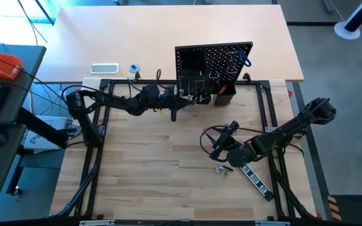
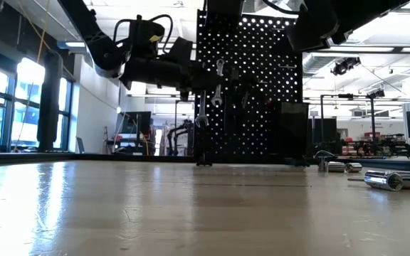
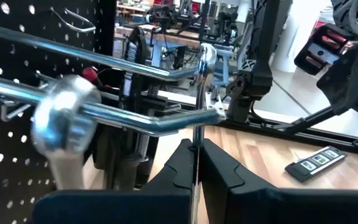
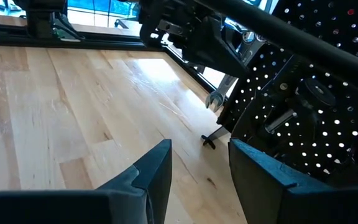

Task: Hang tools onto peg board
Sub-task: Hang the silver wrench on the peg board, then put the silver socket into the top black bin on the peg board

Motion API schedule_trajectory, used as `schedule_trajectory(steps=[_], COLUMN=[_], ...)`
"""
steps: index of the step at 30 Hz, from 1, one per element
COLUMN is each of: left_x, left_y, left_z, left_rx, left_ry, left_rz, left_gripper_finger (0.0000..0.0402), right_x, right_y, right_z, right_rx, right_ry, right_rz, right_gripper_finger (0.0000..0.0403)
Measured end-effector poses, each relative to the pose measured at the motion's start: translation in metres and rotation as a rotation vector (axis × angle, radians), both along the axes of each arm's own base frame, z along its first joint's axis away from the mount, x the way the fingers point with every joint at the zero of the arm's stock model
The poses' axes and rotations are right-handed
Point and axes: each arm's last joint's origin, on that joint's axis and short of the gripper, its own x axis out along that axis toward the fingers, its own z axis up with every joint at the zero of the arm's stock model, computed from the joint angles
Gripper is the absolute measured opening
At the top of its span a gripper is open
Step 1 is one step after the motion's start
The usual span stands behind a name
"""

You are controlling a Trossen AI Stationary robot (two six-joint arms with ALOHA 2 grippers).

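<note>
Silver wrench [image 3: 199,106] pinched upright in the closed left gripper [image 3: 196,163], ring end level with a chrome hook [image 3: 166,121] on the peg board [image 1: 215,63] at the tabletop's [image 1: 156,182] far edge. Best to line the ring with the hook tip, slide on slowly, release only once seated. Right gripper [image 4: 197,171] parted and empty, hovering high near the striped bar [image 1: 256,179] and small bits [image 1: 222,169], well apart from the board.
</note>
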Motion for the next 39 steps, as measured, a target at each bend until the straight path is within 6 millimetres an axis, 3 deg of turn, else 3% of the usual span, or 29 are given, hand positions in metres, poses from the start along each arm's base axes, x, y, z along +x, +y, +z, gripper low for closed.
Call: schedule_trajectory(steps=[21, 39], left_x=[-0.0028, -0.0023], left_y=[0.0083, 0.0065], left_z=[0.0, -0.0047], left_rx=[-0.011, -0.085], left_ry=[-0.001, 0.038], left_rz=[0.087, 0.124], left_gripper_finger=[0.0005, 0.0083], right_x=[0.0003, 0.0003], right_y=[-0.0005, -0.0004], right_z=[0.0, 0.0], right_rx=[0.007, 0.009], right_ry=[-0.005, -0.004], right_rz=[-0.004, -0.001], right_gripper_finger=[0.0154, 0.0154])
